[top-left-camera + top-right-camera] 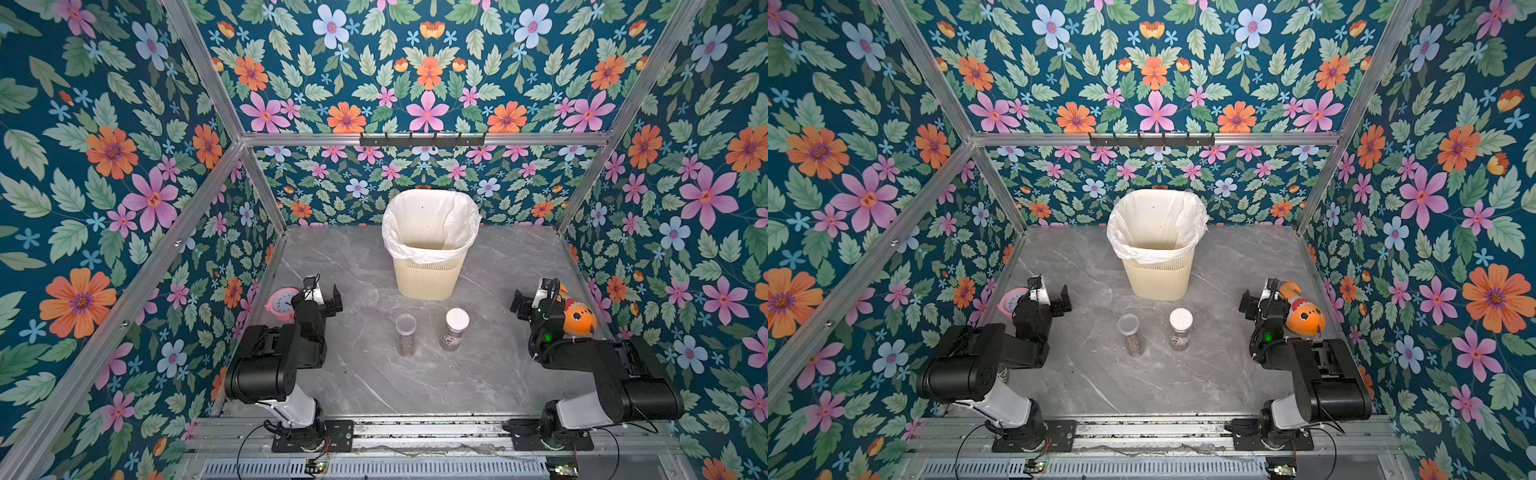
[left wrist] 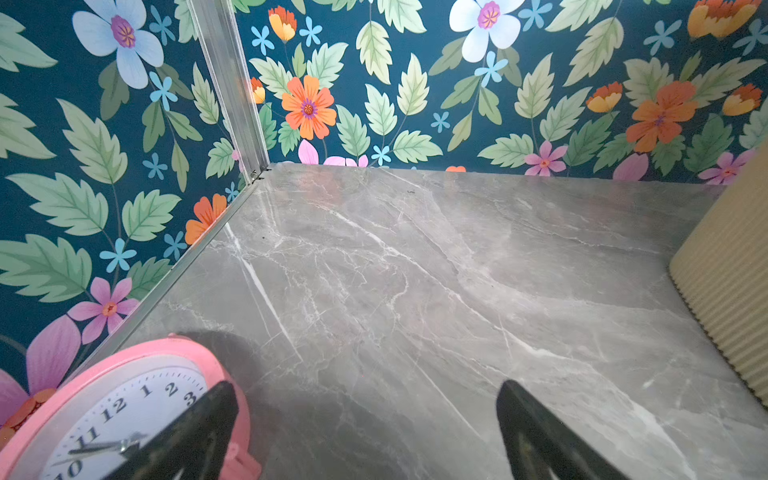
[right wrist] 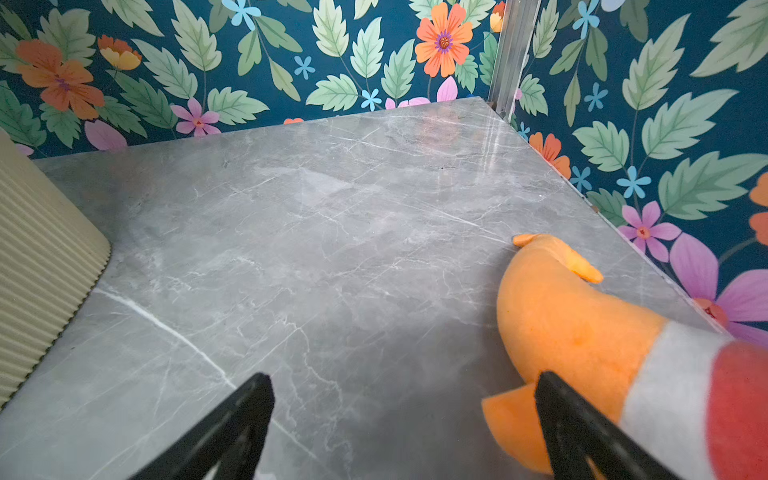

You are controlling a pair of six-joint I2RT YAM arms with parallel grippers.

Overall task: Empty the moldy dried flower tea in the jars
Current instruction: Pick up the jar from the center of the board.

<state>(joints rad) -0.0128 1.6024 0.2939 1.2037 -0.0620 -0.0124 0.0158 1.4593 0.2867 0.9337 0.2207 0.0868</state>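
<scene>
Two jars stand upright on the grey marble table in both top views. The narrower jar (image 1: 406,334) (image 1: 1128,334) has a clear lid, and the wider jar (image 1: 455,328) (image 1: 1180,328) has a flat white lid. Reddish-brown dried flower tea (image 1: 405,348) (image 1: 451,340) fills the lower part of each. My left gripper (image 1: 328,297) (image 2: 368,395) hovers open to the left of the jars, with only bare table between its fingers. Off to their right, my right gripper (image 1: 524,302) (image 3: 403,380) is open and holds nothing. Neither wrist view shows the jars.
A cream ribbed bin (image 1: 424,278) (image 2: 727,282) (image 3: 37,257) with a white liner stands behind the jars. A pink clock (image 1: 279,305) (image 2: 124,399) sits by the left gripper at the left wall. An orange plush toy (image 1: 579,320) (image 3: 573,324) lies beside the right gripper.
</scene>
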